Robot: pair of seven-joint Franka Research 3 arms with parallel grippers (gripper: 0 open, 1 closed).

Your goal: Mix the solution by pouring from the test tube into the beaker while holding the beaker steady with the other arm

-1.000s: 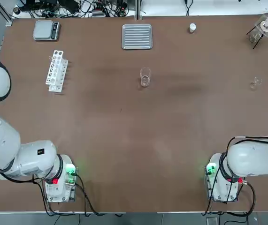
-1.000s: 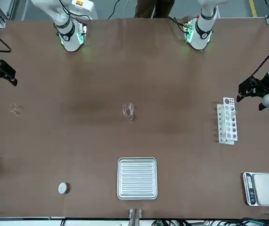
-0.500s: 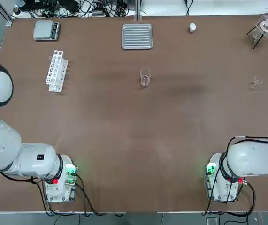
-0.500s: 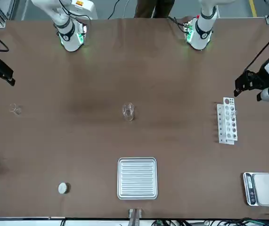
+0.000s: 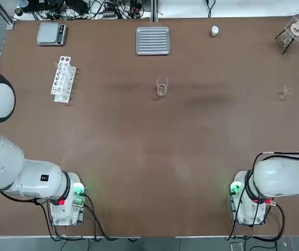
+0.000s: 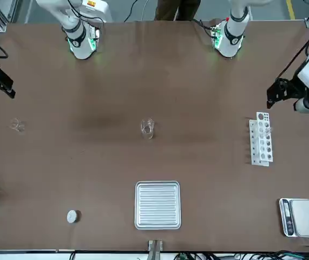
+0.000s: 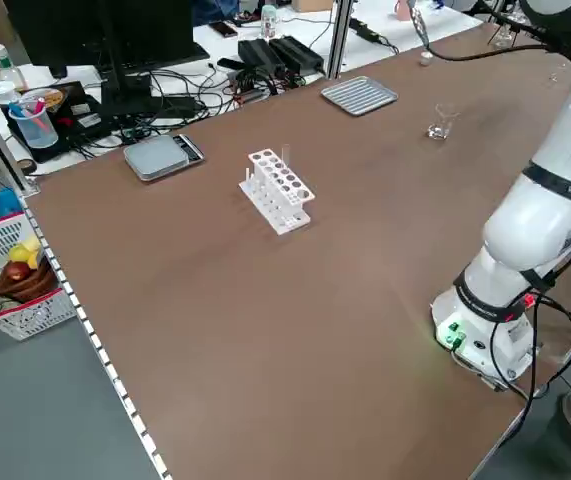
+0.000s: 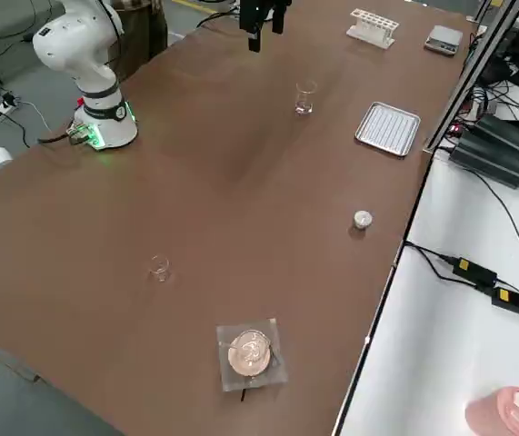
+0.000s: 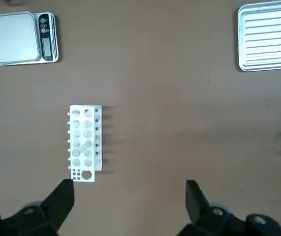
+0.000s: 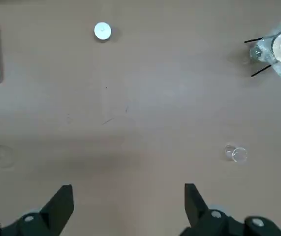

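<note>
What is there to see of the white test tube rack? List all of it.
The white test tube rack is a long, narrow block that looks like plastic, its top pierced by rows of round holes. It stands upright on the brown table, on the robot's left side, near the scale. Nothing grips it; the open left end effector hovers above.

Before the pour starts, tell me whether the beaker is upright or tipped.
Upright. The beaker stands on its base mid-table, round rim up, apart from both grippers.
</note>
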